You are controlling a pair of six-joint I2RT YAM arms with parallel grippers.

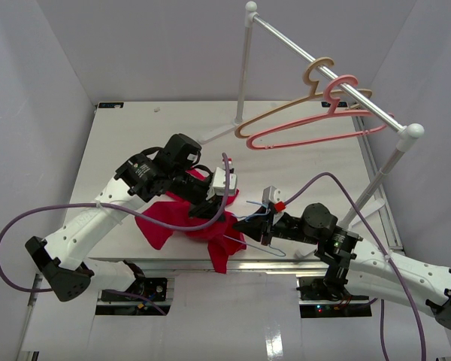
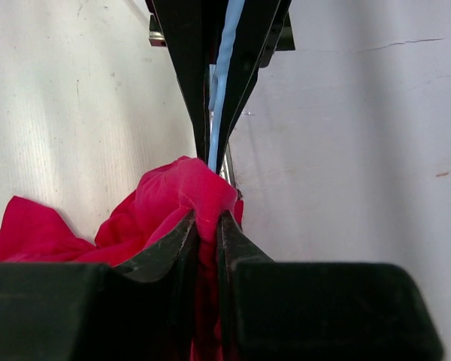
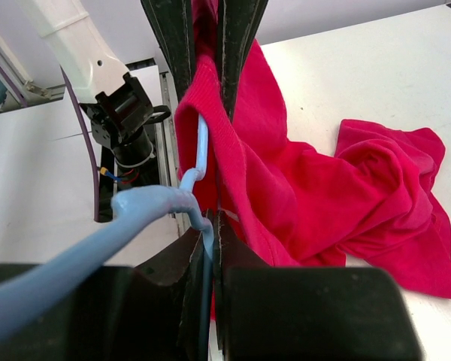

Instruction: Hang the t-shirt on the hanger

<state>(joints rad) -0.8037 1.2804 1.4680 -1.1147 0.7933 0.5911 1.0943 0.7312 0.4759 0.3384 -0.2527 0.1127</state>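
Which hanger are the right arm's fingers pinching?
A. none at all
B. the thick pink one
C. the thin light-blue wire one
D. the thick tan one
C: in the right wrist view, the right arm's fingers are shut on the thin light-blue wire hanger, while the thick tan hanger and the thick pink hanger hang on the white rail.

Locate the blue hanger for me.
Top view, right of centre near the table's front edge: the hanger sits between the fingers of the right gripper, its end inside the t-shirt pinched by the left gripper.
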